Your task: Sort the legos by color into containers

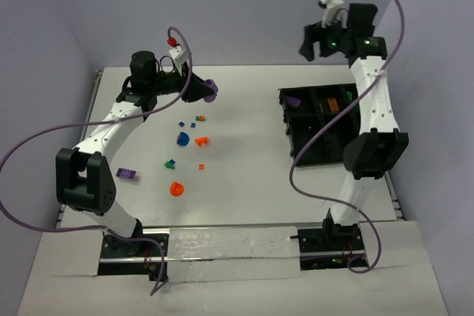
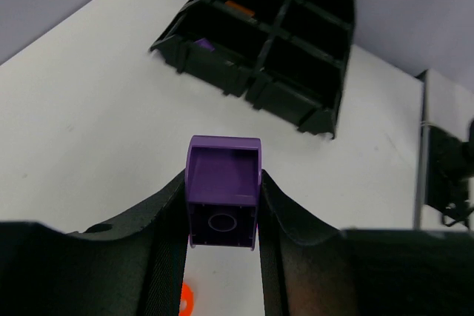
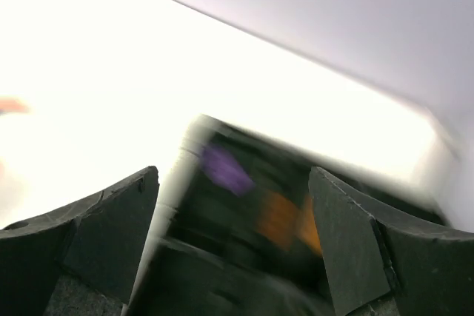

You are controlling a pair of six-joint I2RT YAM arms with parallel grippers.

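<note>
- We see the left pincer (image 2: pixel 222 190) clamped on a purple brick (image 2: pixel 223 172) above the bench (image 1: pixel 252 183).
- The right pincer (image 3: pixel 233 183) hangs apart near the black tray (image 1: pixel 315 146); loose legos (image 1: pixel 181 138) lie scattered well left.

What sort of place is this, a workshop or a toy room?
Probably a robotics lab bench: two robot arms bolted to a white table, a black tray and loose legos for sorting.

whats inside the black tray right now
One purple lego lies in the far left compartment of the black tray, and one orange lego in the compartment beside it. The right arm covers the tray's right side, and the other compartments are too dark to judge.
</note>
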